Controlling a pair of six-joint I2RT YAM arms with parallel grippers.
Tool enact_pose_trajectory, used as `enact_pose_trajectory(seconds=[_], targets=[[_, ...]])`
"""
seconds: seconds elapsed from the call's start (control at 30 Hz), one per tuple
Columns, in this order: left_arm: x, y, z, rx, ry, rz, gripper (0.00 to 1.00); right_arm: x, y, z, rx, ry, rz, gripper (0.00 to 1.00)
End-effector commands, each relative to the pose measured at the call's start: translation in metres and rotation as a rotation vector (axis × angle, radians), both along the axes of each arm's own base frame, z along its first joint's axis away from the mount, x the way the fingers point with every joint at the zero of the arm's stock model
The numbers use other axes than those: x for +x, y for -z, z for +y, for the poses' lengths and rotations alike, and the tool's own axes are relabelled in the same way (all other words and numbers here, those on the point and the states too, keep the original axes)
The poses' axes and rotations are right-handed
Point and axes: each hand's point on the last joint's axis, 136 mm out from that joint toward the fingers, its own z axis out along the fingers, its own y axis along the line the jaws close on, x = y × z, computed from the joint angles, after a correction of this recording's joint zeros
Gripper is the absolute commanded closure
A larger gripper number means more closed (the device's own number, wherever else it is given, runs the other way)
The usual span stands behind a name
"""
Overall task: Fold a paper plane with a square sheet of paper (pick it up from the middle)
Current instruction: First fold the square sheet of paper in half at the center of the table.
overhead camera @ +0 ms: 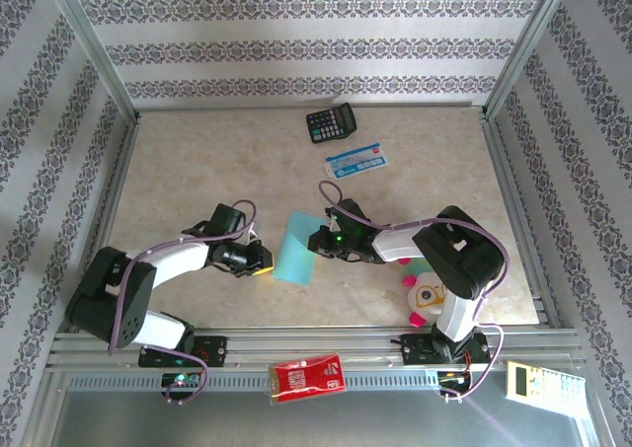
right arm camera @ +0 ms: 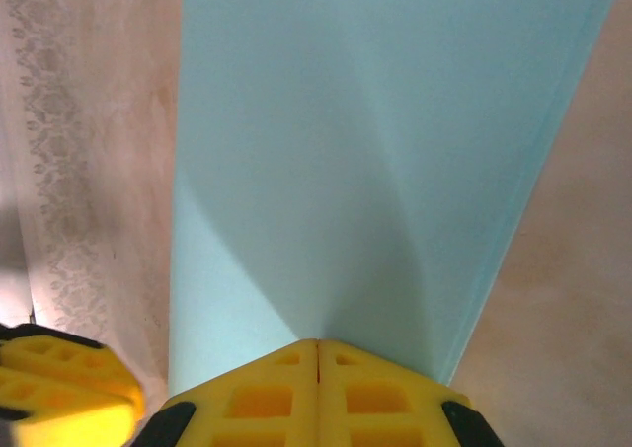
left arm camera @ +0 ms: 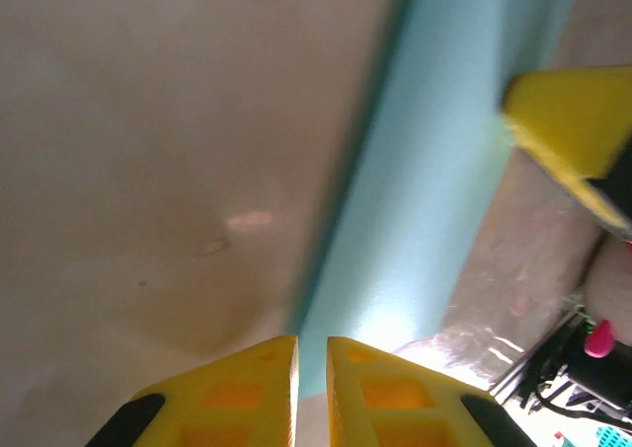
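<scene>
Seen from above, a beige table (overhead camera: 197, 171) has my two arms reaching in from the near edge toward a turquoise sheet of paper (overhead camera: 294, 248) that lies near the middle. The sheet shows as a narrow upright rectangle, tilted a little, with my claws at either side of it.

My right gripper (overhead camera: 316, 242) meets the sheet's right edge. In the right wrist view its two yellow fingers (right arm camera: 257, 398) are pressed tight together with no gap, pinching the paper's edge. From that pinch the sheet fans away, with soft creases spreading out from the fingertips.

My left gripper (overhead camera: 260, 261) sits at the sheet's lower left corner. In the left wrist view its yellow fingers (left arm camera: 247, 388) stand narrowly apart, with a thin slit between them. The paper's near end runs down toward that slit. I cannot tell whether the corner lies inside it or just beyond. A yellow fingertip of my right claw shows at the paper's far side.

Well beyond the sheet, near the back wall, lies a black calculator (overhead camera: 331, 123), with a blue-and-white card (overhead camera: 355, 159) just in front of it. A white and pink plush toy (overhead camera: 427, 291) lies beside my right arm. A red packet (overhead camera: 308, 378) rests on the metal rail between my bases.
</scene>
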Motion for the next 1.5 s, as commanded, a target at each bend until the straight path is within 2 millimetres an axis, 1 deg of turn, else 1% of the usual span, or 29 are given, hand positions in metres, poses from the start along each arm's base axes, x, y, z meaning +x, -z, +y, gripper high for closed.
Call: enact_pose_trajectory(seconds=[0.0, 0.13, 0.23, 0.27, 0.37, 0.47, 0.53, 0.6, 0.73, 0.8, 0.9, 0.97, 1.07, 1.13, 1.2, 1.3, 1.47], targets=[[0.018, -0.023, -0.010, -0.056, -0.006, -0.057, 0.82, -0.042, 0.074, -0.072, -0.329, 0.059, 0.192, 1.00], [0.048, -0.033, -0.025, -0.077, 0.026, -0.099, 0.82, -0.042, 0.074, -0.071, -0.328, 0.058, 0.193, 1.00], [0.067, -0.028, -0.034, -0.077, 0.044, -0.101, 0.83, -0.041, 0.074, -0.070, -0.327, 0.060, 0.190, 1.00], [0.072, -0.022, -0.036, -0.073, 0.047, -0.089, 0.83, -0.041, 0.074, -0.071, -0.328, 0.060, 0.191, 1.00], [0.081, -0.011, -0.040, -0.059, 0.066, -0.078, 0.83, -0.042, 0.075, -0.070, -0.328, 0.058, 0.193, 1.00], [0.084, 0.002, -0.041, -0.042, 0.080, -0.059, 0.82, -0.042, 0.075, -0.071, -0.329, 0.058, 0.193, 1.00], [0.085, 0.009, -0.038, -0.027, 0.072, -0.048, 0.83, -0.042, 0.075, -0.072, -0.332, 0.057, 0.192, 1.00], [0.086, 0.016, -0.030, -0.005, 0.056, -0.041, 0.83, -0.043, 0.075, -0.073, -0.335, 0.059, 0.193, 1.00], [0.083, 0.030, -0.012, 0.067, 0.042, -0.023, 0.83, -0.043, 0.075, -0.075, -0.338, 0.058, 0.194, 1.00], [0.081, 0.030, -0.007, 0.079, 0.035, -0.018, 0.82, -0.042, 0.074, -0.075, -0.338, 0.057, 0.192, 1.00], [0.079, 0.013, -0.010, 0.031, 0.014, -0.052, 0.81, -0.042, 0.074, -0.075, -0.338, 0.055, 0.194, 1.00], [0.075, -0.001, -0.013, -0.004, 0.004, -0.079, 0.78, -0.041, 0.073, -0.075, -0.338, 0.054, 0.194, 1.00], [0.066, -0.009, -0.012, 0.008, 0.012, -0.084, 0.73, -0.041, 0.074, -0.074, -0.336, 0.052, 0.193, 1.00], [0.059, -0.012, -0.013, 0.014, 0.031, -0.081, 0.72, -0.041, 0.074, -0.074, -0.336, 0.048, 0.193, 1.00], [0.049, -0.016, -0.021, 0.000, 0.057, -0.079, 0.75, -0.041, 0.073, -0.073, -0.335, 0.048, 0.193, 1.00], [0.035, -0.014, -0.028, -0.025, 0.071, -0.040, 0.81, -0.040, 0.073, -0.073, -0.335, 0.048, 0.193, 1.00], [0.030, -0.006, -0.030, -0.032, 0.093, -0.008, 0.87, -0.039, 0.073, -0.072, -0.335, 0.045, 0.194, 1.00]])
